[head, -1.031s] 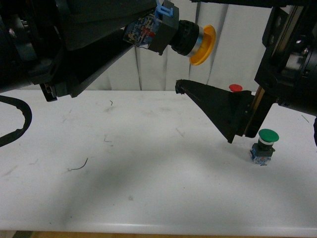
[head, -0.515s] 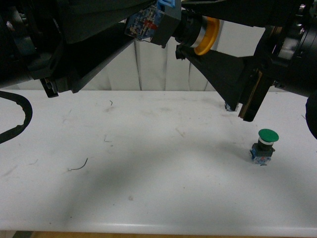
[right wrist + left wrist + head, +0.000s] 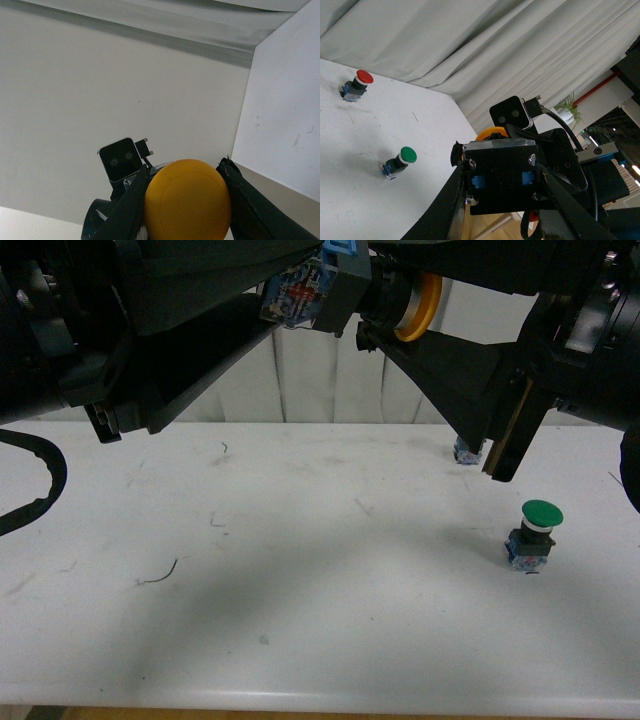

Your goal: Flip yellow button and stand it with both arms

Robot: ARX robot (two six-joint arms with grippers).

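Yellow button (image 3: 428,304) aloft on its side, high above and left of the green-capped button (image 3: 535,537); base clamped in the left gripper (image 3: 502,182), cap between the parted fingers of the right gripper (image 3: 186,175), contact unclear. Red-capped button (image 3: 356,84) upright beyond the green-capped button on the white table (image 3: 300,590), half hidden behind a right finger. Base print unreadable.

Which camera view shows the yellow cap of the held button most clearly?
The right wrist view: the yellow button turns its cap to the camera, large and round. The front view shows the cap edge-on. The left wrist view shows only its thin rim behind the base.
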